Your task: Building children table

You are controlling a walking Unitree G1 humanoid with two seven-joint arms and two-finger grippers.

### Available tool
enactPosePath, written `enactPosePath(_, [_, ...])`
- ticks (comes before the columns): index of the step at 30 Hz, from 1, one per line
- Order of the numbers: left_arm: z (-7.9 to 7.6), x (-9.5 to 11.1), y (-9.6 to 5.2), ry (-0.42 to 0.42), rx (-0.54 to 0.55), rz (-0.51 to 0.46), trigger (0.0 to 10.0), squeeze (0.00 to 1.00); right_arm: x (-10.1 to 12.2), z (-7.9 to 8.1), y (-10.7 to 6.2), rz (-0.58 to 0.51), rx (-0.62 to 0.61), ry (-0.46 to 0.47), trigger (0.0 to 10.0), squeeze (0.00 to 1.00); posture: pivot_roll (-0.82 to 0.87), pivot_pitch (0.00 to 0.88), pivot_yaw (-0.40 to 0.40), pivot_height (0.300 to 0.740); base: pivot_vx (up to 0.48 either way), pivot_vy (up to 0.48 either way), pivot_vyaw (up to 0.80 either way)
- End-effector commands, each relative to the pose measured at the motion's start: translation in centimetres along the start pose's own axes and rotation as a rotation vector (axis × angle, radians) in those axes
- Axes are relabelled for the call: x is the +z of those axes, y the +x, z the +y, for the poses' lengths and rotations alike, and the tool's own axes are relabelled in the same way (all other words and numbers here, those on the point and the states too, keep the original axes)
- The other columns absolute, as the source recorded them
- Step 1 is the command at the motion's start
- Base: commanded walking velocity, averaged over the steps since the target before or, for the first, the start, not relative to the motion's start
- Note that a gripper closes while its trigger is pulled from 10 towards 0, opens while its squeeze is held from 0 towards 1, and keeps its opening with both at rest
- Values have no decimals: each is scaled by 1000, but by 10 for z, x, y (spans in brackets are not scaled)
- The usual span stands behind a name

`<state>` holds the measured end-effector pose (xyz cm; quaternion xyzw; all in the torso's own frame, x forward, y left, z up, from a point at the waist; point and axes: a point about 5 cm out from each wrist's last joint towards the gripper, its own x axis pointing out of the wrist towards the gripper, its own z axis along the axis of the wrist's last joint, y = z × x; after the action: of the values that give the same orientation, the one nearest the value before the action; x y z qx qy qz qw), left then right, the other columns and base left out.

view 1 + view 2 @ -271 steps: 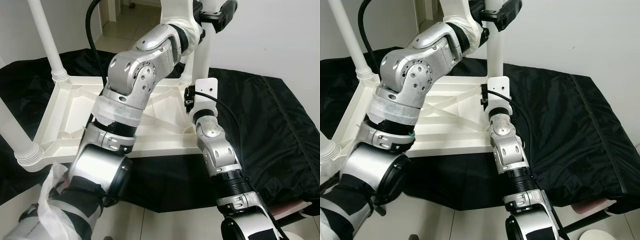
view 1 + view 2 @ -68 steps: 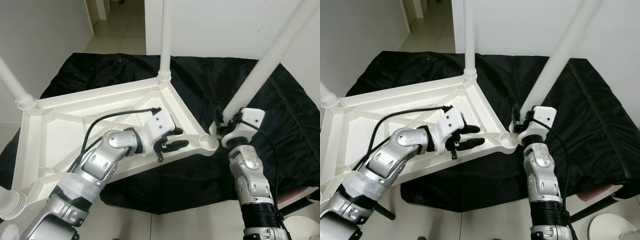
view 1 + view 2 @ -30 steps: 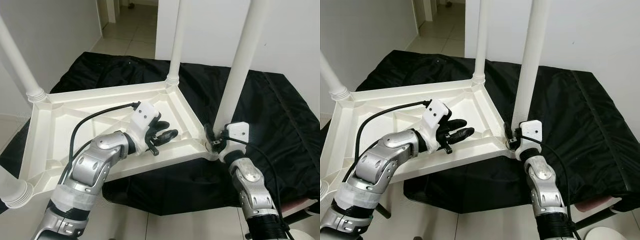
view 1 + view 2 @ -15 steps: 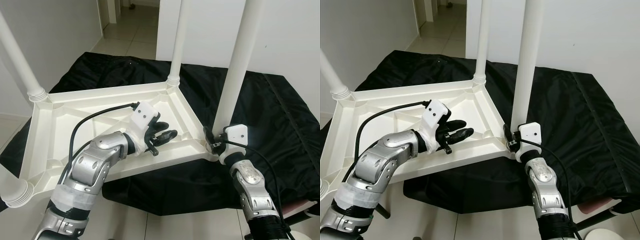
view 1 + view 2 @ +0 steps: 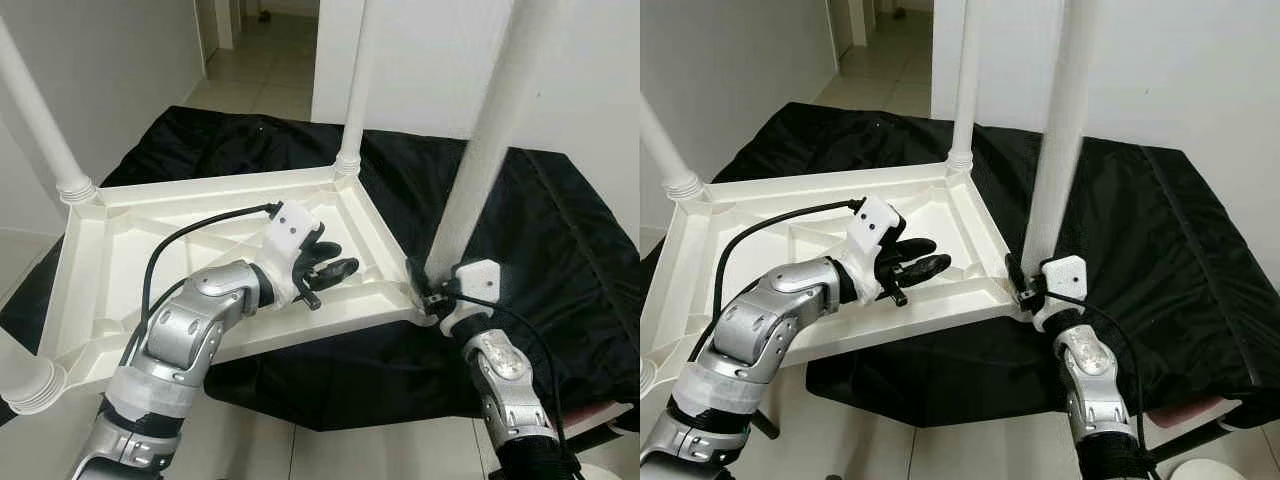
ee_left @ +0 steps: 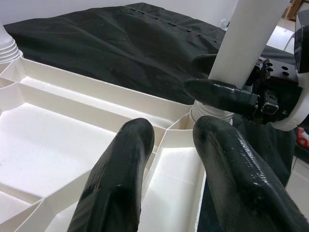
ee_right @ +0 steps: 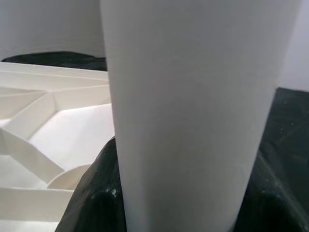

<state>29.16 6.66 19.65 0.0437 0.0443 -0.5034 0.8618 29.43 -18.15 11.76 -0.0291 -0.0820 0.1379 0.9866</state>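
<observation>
Table top [image 5: 150, 240]: upturned, on black cloth [image 5: 560, 250] | near-corner leg [image 5: 490, 140]: upper end cut off | right hand [image 5: 432, 290]: clamped round leg base, socket joint probably seated, hidden | left hand [image 5: 325, 270]: fingers slightly parted, over inner rib, holding nothing.

Domestic interior, a home room: plain white walls [image 5: 120, 60], pale tiled floor [image 5: 265, 95] running into a hallway through an open doorway [image 5: 262, 20], a black cloth [image 5: 1160, 230] spread over low furniture.
</observation>
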Motion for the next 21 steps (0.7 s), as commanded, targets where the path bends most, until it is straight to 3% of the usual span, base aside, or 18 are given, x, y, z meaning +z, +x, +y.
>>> enactPosePath(1, [4,4,0,5,52,-2,10000,0,-28,8,-9,137,15,99,10000,0,69,0,-37,740,0,0,0])
enactPosePath(21, [3,3,-3,5,62,1,10000,0,-40,5,-4,241,-45,256,10000,0,80,3,-51,740,0,0,0])
